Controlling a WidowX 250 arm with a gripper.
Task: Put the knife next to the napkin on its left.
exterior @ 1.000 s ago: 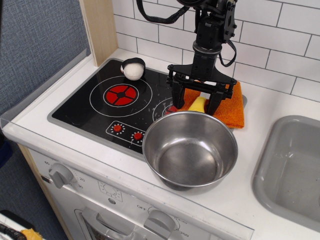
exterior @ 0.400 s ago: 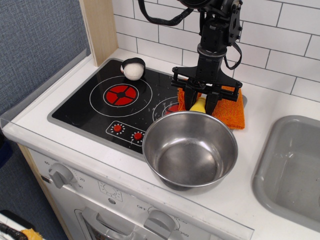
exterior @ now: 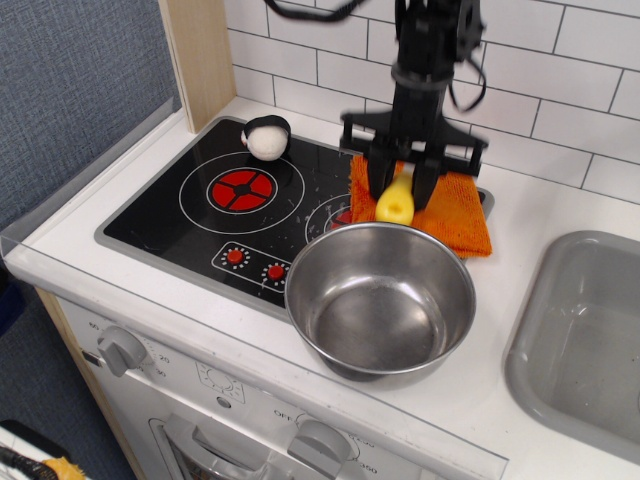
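Note:
My gripper is shut on the knife, gripping its yellow handle, which hangs down between the black fingers. The blade is hidden by the fingers. The knife is lifted a little above the napkin, an orange terry cloth lying at the back right corner of the black stove top, just behind the steel bowl. The gripper is over the napkin's left half.
A large steel bowl stands in front of the napkin, partly over the stove's right edge. A white ball in a black cup sits at the stove's back left. A grey sink is at right. White tiled wall behind.
The gripper closed on the yellow knife handle and has lifted it up off the napkin; the arm rose slightly.

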